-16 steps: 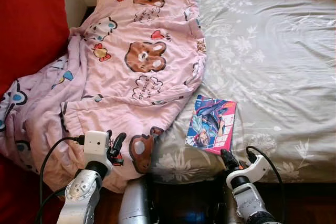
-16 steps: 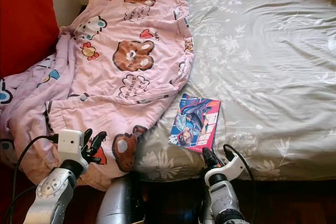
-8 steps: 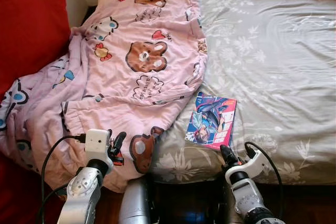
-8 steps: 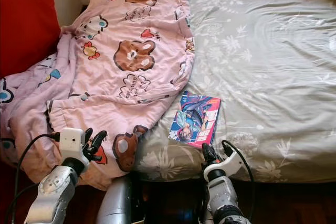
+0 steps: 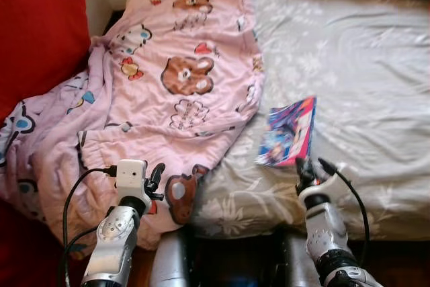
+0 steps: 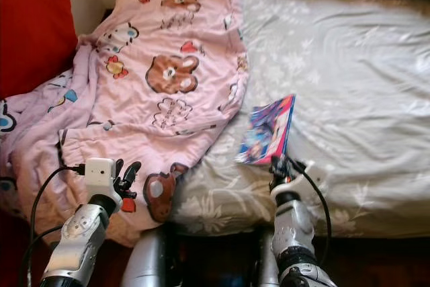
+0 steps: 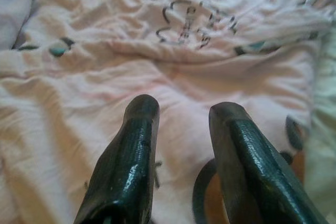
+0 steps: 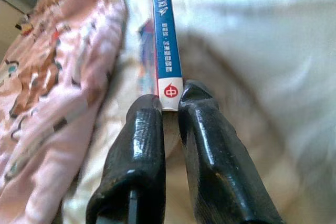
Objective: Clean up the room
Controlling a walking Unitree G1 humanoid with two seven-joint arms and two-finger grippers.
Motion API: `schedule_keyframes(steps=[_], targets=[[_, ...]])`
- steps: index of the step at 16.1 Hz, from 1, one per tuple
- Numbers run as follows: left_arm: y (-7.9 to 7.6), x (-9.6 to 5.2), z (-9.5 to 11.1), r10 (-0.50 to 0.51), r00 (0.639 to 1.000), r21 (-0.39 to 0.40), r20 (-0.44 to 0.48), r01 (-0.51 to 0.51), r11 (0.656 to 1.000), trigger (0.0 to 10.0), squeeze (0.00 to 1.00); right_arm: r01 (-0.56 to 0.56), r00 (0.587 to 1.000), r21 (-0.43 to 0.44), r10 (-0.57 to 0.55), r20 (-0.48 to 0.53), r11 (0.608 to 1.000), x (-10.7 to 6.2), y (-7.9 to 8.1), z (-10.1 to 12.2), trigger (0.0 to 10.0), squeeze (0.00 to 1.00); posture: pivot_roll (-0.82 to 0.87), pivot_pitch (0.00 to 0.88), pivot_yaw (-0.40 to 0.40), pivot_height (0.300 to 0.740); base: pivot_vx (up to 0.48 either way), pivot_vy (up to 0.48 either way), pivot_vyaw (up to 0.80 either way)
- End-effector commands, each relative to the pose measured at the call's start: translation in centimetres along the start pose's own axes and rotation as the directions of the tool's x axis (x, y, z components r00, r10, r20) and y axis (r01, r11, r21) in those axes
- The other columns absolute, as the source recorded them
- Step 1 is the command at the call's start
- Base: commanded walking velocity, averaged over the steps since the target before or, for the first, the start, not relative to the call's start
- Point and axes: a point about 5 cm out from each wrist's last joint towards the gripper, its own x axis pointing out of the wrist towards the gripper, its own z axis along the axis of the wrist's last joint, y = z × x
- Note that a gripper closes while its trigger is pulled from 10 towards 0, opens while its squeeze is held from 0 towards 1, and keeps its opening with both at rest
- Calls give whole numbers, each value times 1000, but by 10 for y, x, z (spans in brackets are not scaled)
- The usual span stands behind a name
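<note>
Since the comic book is pinched only at its lower corner by the clenched right tool, while the left tool is held released above the pink blanket, a slip onto the bed is risked.

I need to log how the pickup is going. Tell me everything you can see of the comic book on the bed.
The comic book is a thin paperback with a bright illustrated cover in blues, pinks and reds, and a blue spine with a red-and-white mark at its end. It is tilted up on edge off the grey floral sheet, near the hem of the pink bear blanket. The right gripper pinches its near spine end between both black fingers.
</note>
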Motion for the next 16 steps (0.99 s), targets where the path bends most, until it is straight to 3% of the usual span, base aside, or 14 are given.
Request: schedule_keyframes(steps=[1, 2, 6, 9, 11, 16], targets=[[4, -2, -7, 25, 999, 6, -20, -25, 1000, 10000, 0, -18, 999, -70, 21, 37, 997, 1, 4, 6, 3765, 0, 43, 86, 48, 598, 0, 0, 0], [3, 1, -7, 30, 999, 1, -14, -30, 1000, 10000, 0, -40, 998, -133, 46, 47, 990, 2, 8, 10, 10000, 0, 38, 72, 39, 598, 0, 0, 0], [1, 8, -6, 49, 999, -24, 9, -49, 999, 10000, 0, -83, 992, -255, 105, 71, 963, 6, 19, 22, 10000, 0, 22, 43, 16, 598, 0, 0, 0], [-2, 10, -11, 51, 999, -30, 6, -51, 998, 10000, 0, -82, 994, -335, 103, 44, 939, 3, 16, 21, 10000, 0, 1, 23, 7, 598, 0, 0, 0], [-3, 9, -14, 49, 999, -36, 3, -49, 998, 10000, 0, -9, 1000, -406, 9, -1, 914, -3, 2, 13, 10000, 0, 0, 17, 9, 617, 0, 0, 0], [9, 6, -20, 69, 997, -23, -18, -69, 997, 10000, 0, -31, 1000, -446, 26, -18, 894, -7, 5, 5, 10000, 0, 0, 0, 18, 681, 0, 0, 0]])
